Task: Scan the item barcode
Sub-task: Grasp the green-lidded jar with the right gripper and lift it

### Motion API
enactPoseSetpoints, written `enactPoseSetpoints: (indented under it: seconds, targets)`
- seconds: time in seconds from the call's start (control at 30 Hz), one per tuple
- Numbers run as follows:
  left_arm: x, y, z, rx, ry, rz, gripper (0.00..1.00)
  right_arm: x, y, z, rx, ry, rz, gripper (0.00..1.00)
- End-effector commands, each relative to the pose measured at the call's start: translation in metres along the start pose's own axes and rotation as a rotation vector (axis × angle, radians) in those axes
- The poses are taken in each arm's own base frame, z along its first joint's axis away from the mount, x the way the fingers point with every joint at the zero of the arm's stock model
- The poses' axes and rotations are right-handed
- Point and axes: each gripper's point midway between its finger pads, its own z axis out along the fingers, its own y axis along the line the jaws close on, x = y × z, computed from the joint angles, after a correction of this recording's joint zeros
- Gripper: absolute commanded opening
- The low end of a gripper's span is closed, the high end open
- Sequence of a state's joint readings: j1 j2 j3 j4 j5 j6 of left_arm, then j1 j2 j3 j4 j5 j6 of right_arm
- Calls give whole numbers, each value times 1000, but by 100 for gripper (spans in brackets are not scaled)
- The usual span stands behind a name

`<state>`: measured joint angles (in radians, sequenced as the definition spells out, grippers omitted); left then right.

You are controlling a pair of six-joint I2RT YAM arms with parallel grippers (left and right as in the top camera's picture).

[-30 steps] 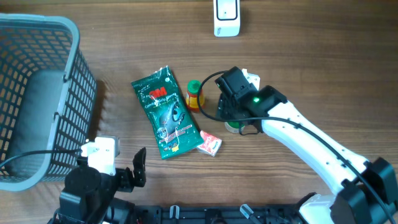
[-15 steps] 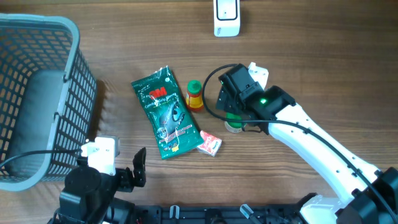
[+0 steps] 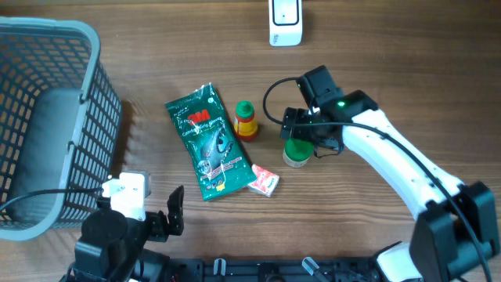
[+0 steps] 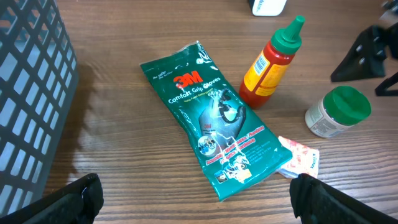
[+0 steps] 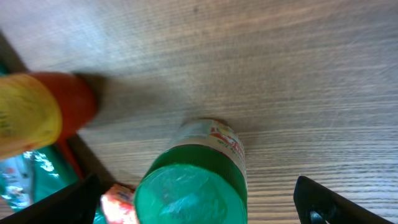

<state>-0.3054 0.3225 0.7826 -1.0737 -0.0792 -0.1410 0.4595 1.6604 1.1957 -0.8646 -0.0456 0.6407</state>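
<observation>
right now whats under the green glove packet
A red-and-white sachet seems to poke out from under one corner of the green glove packet. Anything else beneath it is covered.

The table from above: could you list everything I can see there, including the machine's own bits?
basket: one, grey mesh, left side of the table
white device: one, white, probably the scanner, far edge
glove packet: one, green, lying flat in the middle
sauce bottle: one, yellow and red with a green cap, upright beside the packet
jar: one, white with a green lid, upright, right of the bottle
sachet: one, red and white, at the packet's near corner
table: one, brown wood
left gripper: one, black, open, near edge, empty
right gripper: one, black, open, over the jar, not gripping it
</observation>
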Motion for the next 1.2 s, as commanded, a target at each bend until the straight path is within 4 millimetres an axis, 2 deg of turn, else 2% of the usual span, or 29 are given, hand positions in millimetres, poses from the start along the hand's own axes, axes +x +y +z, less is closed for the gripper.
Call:
enactPoseSetpoints:
  seconds: [0.0,0.07,0.3,0.43,0.57,0.63,0.73,0.8,0.93,1.07,1.17]
  targets:
    - [-3,-2,-2,9,-7,-9,100,12,8,22,-14,97,-39,98]
    - [-3,-2,-2,9,-7,-9,100,20,10,31,4,124,-56,97]
    - [-3,-2,-2,9,-7,-9,100,28,7,37,74,114,-64,97]
    - [-3,-2,-2,10,-7,-9,100,32,1,54,111,146,-50,96]
    - [-3,-2,-2,9,-7,-9,100,40,-6,76,152,196,-50,89]
    - [-3,-2,-2,9,-7,-9,100,39,-6,79,153,197,-44,82]
    - [-3,-2,-2,9,-7,-9,100,38,-5,79,150,191,-35,78]
    - [-3,-2,-2,9,-7,-9,100,38,-6,78,153,194,-26,72]
    - [-3,-2,-2,9,-7,-9,100,35,-4,71,157,198,-20,66]
    - [-3,-2,-2,9,-7,-9,100,26,8,40,141,200,-26,64]
    - [-3,-2,-2,9,-7,-9,100,31,15,19,96,222,-21,64]
